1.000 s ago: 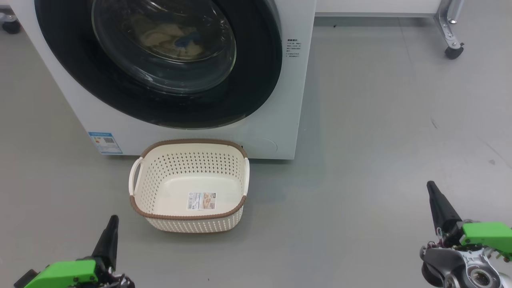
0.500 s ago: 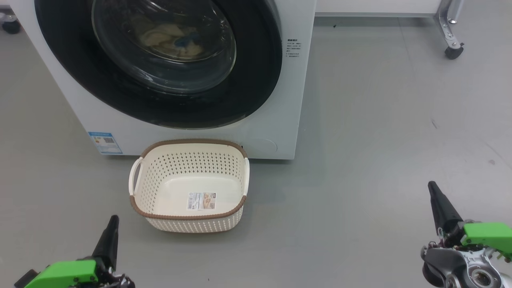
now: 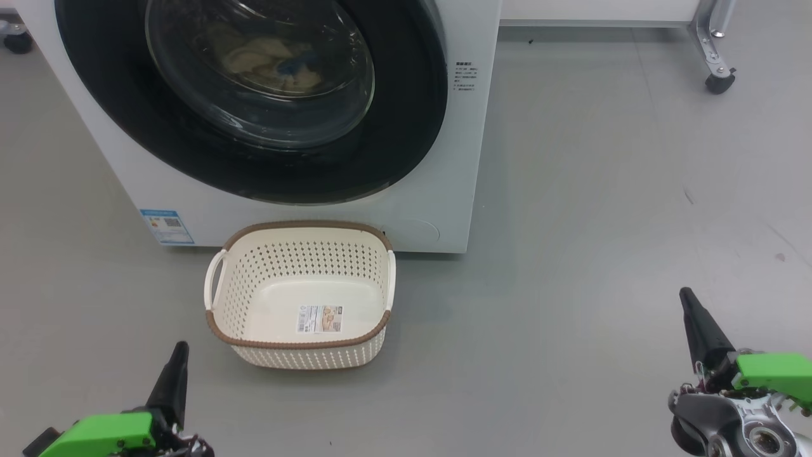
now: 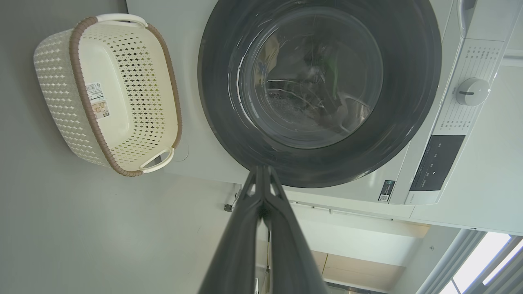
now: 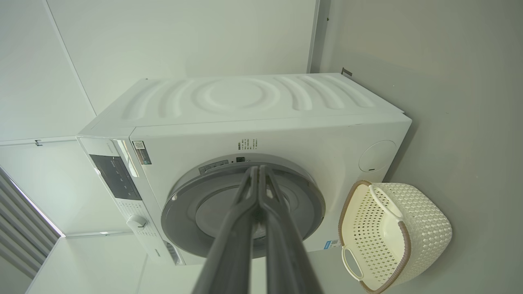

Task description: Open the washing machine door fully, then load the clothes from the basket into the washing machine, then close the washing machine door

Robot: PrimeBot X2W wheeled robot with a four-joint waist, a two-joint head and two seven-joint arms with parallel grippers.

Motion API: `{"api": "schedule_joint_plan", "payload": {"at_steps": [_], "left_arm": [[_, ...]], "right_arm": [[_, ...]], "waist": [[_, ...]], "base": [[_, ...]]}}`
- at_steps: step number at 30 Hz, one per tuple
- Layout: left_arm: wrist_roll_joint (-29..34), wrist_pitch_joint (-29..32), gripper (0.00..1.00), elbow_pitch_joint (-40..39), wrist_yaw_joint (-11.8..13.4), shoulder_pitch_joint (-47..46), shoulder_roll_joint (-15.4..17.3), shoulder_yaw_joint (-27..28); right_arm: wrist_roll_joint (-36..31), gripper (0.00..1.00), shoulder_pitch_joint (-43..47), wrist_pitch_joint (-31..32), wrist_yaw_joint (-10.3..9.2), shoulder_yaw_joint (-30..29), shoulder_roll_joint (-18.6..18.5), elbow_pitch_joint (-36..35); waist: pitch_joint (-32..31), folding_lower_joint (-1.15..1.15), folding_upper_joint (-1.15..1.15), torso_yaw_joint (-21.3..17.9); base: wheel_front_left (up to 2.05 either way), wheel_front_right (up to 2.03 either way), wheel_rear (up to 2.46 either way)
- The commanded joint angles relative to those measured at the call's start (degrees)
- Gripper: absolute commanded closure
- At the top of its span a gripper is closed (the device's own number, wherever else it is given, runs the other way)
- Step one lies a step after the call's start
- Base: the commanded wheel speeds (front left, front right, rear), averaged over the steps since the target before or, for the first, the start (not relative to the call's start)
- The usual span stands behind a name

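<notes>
Fingers of the left gripper [image 3: 180,352] and the right gripper [image 3: 686,301], head view: pressed together and empty, low at either side, apparently parked because the loading looks finished. The washing machine door [image 3: 412,133] sits closed. The clothes [image 3: 273,60] lie behind its glass. The basket [image 3: 298,225] stands empty on the smooth grey floor [image 3: 602,190], just in front of the washing machine [image 3: 453,203].

Left wrist view: fingers together, aimed at the door's dark rim.

Right wrist view: fingers together, with plain white walls [image 5: 184,41] behind the machine.
</notes>
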Motion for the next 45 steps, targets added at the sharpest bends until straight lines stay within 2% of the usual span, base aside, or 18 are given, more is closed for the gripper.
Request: {"api": "schedule_joint_plan", "payload": {"at_steps": [1,45], "left_arm": [[0.0,0.4,1.00,-1.6,-0.4,-2.9,0.4,2.3],[0.1,0.5,1.00,-1.6,-0.4,-2.9,0.3,2.5]], "right_arm": [[-0.3,1.00,-3.2,0.4,0.20,0.8,-0.7,-1.8],[-0.8,1.00,-3.2,0.9,0.20,0.2,-0.3,-1.8]], "waist": [[0.0,0.00,0.00,0.0],[0.0,0.00,0.00,0.0]], "base": [[0.00,0.00,0.00],[0.00,0.00,0.00]]}}
